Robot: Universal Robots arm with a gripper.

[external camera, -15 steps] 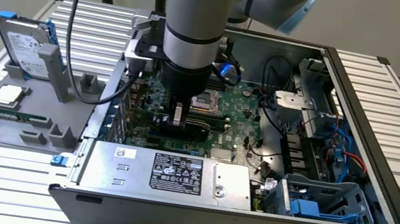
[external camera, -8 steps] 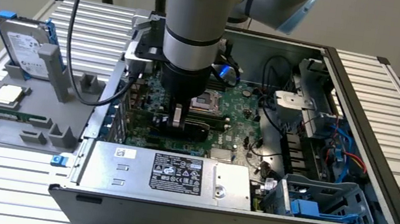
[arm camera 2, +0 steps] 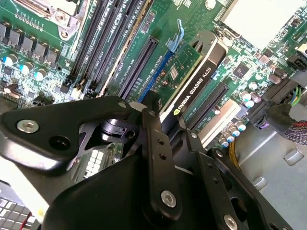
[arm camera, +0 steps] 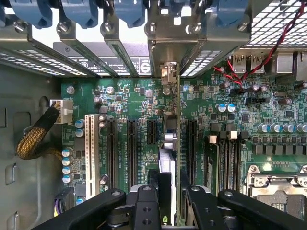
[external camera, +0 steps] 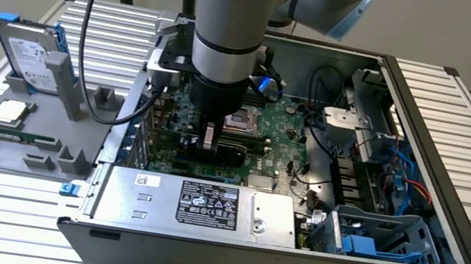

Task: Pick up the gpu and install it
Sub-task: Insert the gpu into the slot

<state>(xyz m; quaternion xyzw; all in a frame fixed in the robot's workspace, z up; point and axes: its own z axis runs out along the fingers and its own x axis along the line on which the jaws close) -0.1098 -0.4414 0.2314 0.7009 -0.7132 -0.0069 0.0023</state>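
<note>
Arm reaches down into the open computer case (external camera: 453, 172), gripper (external camera: 206, 143) low over the motherboard (external camera: 286, 136) near the middle of the board. Fingers closed on the gpu (arm camera 2: 192, 79), gripping its top edge; card stands upright on edge, green board on one face, black cooler on the other. In the first wrist view the gpu (arm camera: 169, 143) is seen edge-on, running between the two fingers (arm camera: 146, 206) toward the rear slot brackets (arm camera: 165, 45), its silver end bracket lined up with the open rear slot. In the second wrist view the card's lower edge sits at the long blue expansion slot beside a black slot; cannot tell if fully seated. Power supply (external camera: 196, 207) lies along the near side of the case in the exterior view. On the exterior view's left, a grey parts tray (external camera: 29, 136) holds a hard drive (external camera: 30, 59) with blue frame standing upright, a CPU chip (external camera: 9, 111) lying flat, and a memory stick (external camera: 13, 136) lying flat, all well apart from the gripper.
</note>
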